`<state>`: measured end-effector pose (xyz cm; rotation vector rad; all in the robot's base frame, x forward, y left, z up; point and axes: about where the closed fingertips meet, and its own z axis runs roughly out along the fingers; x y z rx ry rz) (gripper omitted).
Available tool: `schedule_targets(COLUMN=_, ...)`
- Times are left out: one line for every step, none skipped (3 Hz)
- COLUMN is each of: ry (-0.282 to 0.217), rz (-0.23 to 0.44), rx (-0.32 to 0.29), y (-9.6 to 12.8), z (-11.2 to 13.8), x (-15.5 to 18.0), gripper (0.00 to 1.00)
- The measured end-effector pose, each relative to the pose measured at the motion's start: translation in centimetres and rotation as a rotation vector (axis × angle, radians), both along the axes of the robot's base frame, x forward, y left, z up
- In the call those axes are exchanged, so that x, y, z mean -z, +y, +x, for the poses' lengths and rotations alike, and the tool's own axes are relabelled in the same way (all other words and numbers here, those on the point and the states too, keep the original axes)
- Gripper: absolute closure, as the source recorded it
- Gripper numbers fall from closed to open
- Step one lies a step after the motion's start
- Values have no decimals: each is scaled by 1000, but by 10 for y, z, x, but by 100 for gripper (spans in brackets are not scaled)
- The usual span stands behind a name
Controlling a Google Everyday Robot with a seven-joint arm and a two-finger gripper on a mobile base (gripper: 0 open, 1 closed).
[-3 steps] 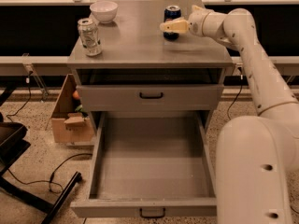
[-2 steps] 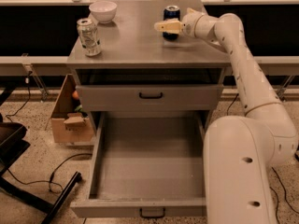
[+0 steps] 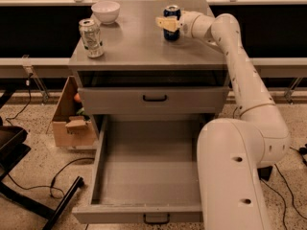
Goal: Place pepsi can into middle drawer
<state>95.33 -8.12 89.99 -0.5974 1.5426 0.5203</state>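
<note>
Pepsi can (image 3: 172, 12) upright on tabletop (image 3: 129, 44), just behind pincer (image 3: 166, 24), its grip impossible to tell

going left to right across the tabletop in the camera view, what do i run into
silver can → white bowl → pepsi can. The claw is right at the pepsi can and overlaps it, so it gets no separate place in the order.

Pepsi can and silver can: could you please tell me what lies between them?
In the camera view, bare tabletop, save the gripper right at the pepsi can.
</note>
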Motion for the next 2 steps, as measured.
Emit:
schedule_targets(ry=1, rz=1, rx=-1, y=1, z=0, x=0, gripper=72)
schedule_targets(ry=1, rz=1, rx=-1, y=1, z=0, x=0, gripper=95)
